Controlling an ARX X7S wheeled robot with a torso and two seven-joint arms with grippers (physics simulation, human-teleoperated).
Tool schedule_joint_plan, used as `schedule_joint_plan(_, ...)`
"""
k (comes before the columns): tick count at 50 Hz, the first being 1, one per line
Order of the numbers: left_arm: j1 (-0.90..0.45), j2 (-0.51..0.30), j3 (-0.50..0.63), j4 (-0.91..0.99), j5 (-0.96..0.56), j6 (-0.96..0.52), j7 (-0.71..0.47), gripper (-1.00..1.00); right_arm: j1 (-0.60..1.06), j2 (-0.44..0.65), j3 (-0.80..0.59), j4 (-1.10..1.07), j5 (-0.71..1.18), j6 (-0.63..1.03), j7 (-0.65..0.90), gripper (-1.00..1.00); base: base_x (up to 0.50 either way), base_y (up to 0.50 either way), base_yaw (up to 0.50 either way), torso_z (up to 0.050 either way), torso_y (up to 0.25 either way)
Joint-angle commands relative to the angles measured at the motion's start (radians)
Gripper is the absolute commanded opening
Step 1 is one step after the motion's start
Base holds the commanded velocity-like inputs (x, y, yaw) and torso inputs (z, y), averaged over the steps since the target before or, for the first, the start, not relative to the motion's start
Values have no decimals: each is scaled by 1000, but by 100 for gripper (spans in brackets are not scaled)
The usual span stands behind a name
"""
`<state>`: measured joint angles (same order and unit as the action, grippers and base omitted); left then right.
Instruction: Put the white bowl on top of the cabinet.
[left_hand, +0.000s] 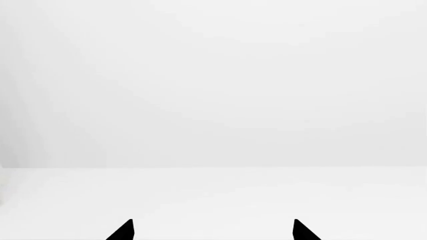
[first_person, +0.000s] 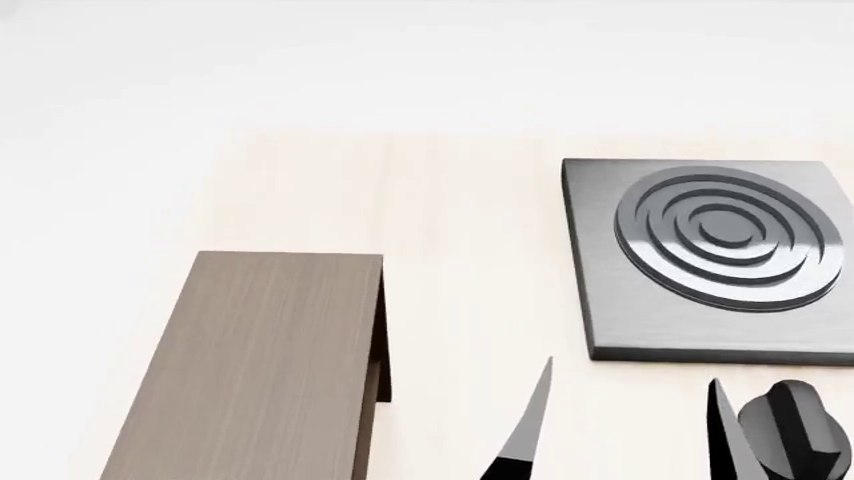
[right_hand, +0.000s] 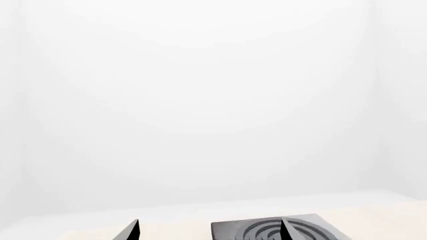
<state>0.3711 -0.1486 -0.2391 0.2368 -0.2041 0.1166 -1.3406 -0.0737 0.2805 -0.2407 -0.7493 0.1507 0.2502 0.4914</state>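
Pale wood surface (first_person: 454, 210) against blank white surroundings. Cabinet (first_person: 254, 370) stands left of the stove plate (first_person: 707, 255), top bare. White bowl not in any view. Right end effector (first_person: 621, 425) spread, empty; left end effector (left_hand: 213, 230) likewise. Risk: searching blind, an arm could strike the cabinet.

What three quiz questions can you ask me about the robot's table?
1. True or false: the white bowl sits on top of the cabinet.
2. In the head view, the grey stove plate lies: A) left of the cabinet, B) right of the cabinet, C) on top of the cabinet.
3. Fill the gap: the right pincer is ___ (open or shut).

Key: 1 false, the cabinet top is bare and no white bowl shows in any view; 2 B; 3 open, with nothing between its fingertips.
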Motion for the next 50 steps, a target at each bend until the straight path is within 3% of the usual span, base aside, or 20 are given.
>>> schedule_joint_plan(1,-1,-1,2,-3,-2,1,-1,100,2,3,1,-1,8,1,12,100,0,0,0,0,0)
schedule_joint_plan(5,-4,-3,3,-8,-3,0,0,100,8,3,5,-13,6,19,26,100,0,0,0,0,0)
schedule_joint_plan(21,12,1,-14,-12,-30,27,4,100,213,12,131,-158,75,494,153,100,0,0,0,0,0)
schedule_joint_plan(35,13,1,-15,-21,-45,41,9,100,381,4,231,-267,187,810,190,100,0,0,0,0,0)
schedule_joint_plan(46,14,0,-15,-31,-54,50,13,100,666,-109,504,-279,317,1279,308,100,0,0,0,0,0)
schedule_joint_plan(50,14,0,-16,-36,-57,54,15,100,711,-97,553,-248,385,1320,396,100,0,0,0,0,0)
